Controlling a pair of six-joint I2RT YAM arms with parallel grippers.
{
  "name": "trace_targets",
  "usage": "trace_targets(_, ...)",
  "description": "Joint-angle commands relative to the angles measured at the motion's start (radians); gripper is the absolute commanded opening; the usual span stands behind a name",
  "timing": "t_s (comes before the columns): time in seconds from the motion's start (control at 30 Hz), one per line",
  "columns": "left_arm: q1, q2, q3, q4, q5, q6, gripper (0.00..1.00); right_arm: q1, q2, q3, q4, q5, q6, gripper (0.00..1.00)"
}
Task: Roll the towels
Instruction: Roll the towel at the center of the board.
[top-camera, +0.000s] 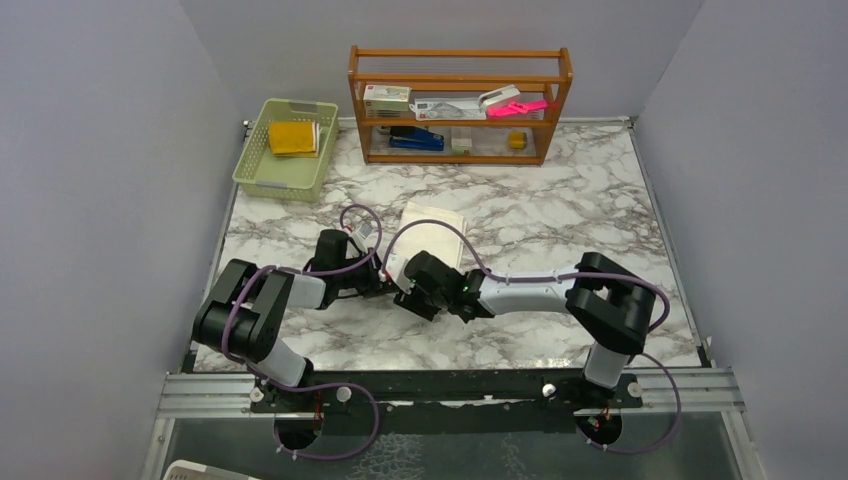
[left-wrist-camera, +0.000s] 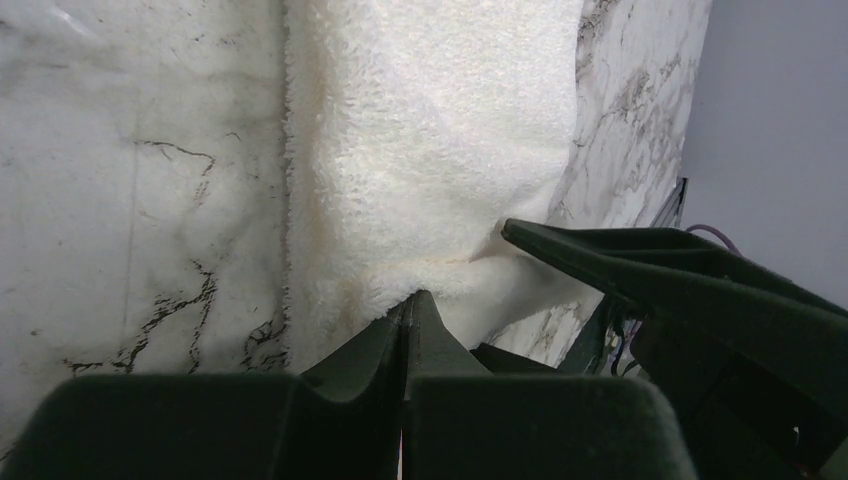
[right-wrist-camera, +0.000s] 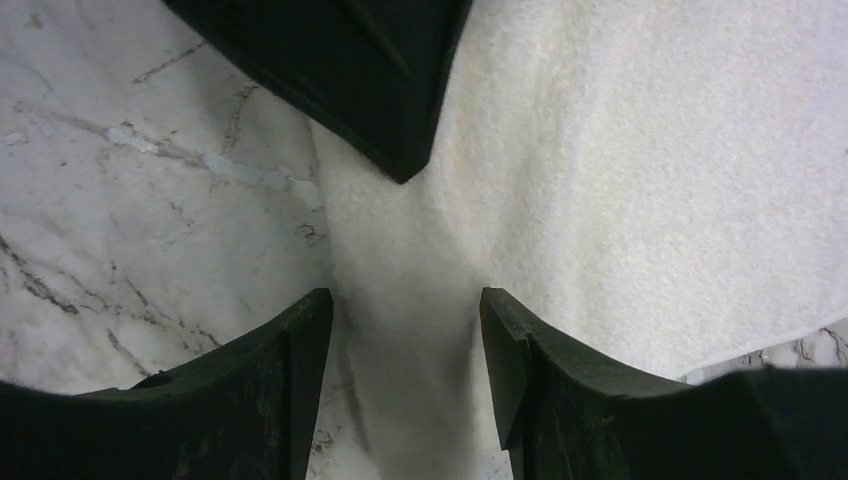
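Left fingers (left-wrist-camera: 365, 355) seemingly pinch the cream towel (left-wrist-camera: 430, 150); right fingers (right-wrist-camera: 270, 370) straddle it.

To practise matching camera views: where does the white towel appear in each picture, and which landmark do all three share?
Top view: white towel near the picture's centre.
Left wrist: white towel fills the upper middle, near edge pinched in the shut left tool.
Right wrist: white towel upper right, a strip lying inside the open right tool.
Shared landmark: the marble table.
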Motion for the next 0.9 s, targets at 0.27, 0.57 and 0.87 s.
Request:
trace_targets(0.27, -0.007, 0.060, -0.017, -0.147, -0.160, 0.077, 0.00, -0.032, 0.131, 0.060, -0.187, 0.003, 0.052, 0.45)
trace_targets(0.57, -0.007, 0.055, 0.009, -0.164, -0.142, 0.064, 0.00, -0.032, 0.193, 0.100, -0.258, -0.044, 0.062, 0.23)
trace_targets(0.87, 0.028, -0.074, 0.133, -0.352, -0.126, 0.096, 0.21, -0.062, 0.128, 0.135, -0.265, -0.239, 0.144, 0.01)
